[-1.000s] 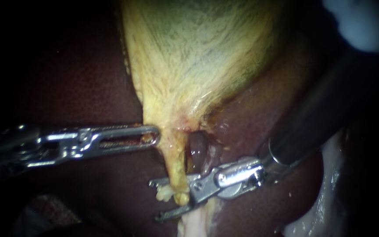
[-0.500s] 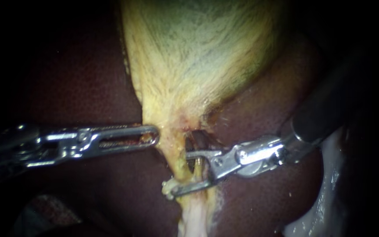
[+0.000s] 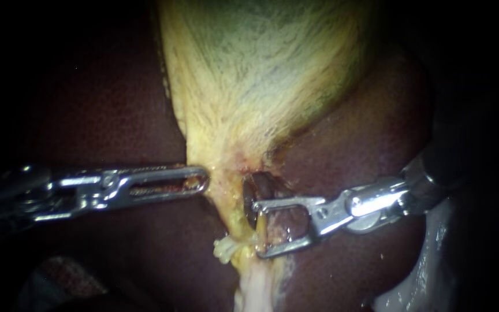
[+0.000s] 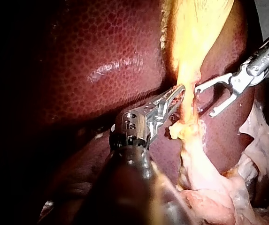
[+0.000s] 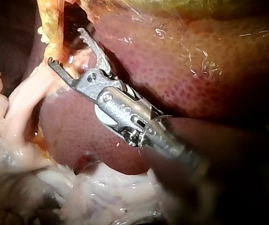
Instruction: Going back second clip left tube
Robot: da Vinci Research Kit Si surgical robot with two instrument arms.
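In the endoscope view, the left instrument (image 3: pixel 198 181), a bright slotted steel tool, lies level, and its jaws are closed on the edge of the yellow-green, fibrous gallbladder (image 3: pixel 261 69) where it narrows to a neck. From that neck a thin pale yellow tube (image 3: pixel 233 222) runs down across the dark maroon liver (image 3: pixel 99 115). The right instrument (image 3: pixel 258 229), a steel fork-tipped tool, reaches it from the side. Its jaws stand wide apart and hold nothing, with their tips just beside the tube and not around it. No clip can be made out for certain on the tube here. In the left wrist view, the left instrument (image 4: pixel 179 91) pinches the yellow strand under the gallbladder (image 4: pixel 195 28) against the liver (image 4: pixel 101 61). The right instrument (image 4: pixel 203 101) gapes on the far side of the tube (image 4: pixel 188 110), close to it but clear. In the right wrist view, the right instrument (image 5: pixel 65 46) has both toothed jaws spread. One tip is near the tube (image 5: pixel 52 28) and the other is against soft whitish tissue (image 5: pixel 21 108) below it. The mouth is empty. Since the jaws are open and off the tube, the release looks done. The instrument is near the tube, so most of the retreat appears yet to come.
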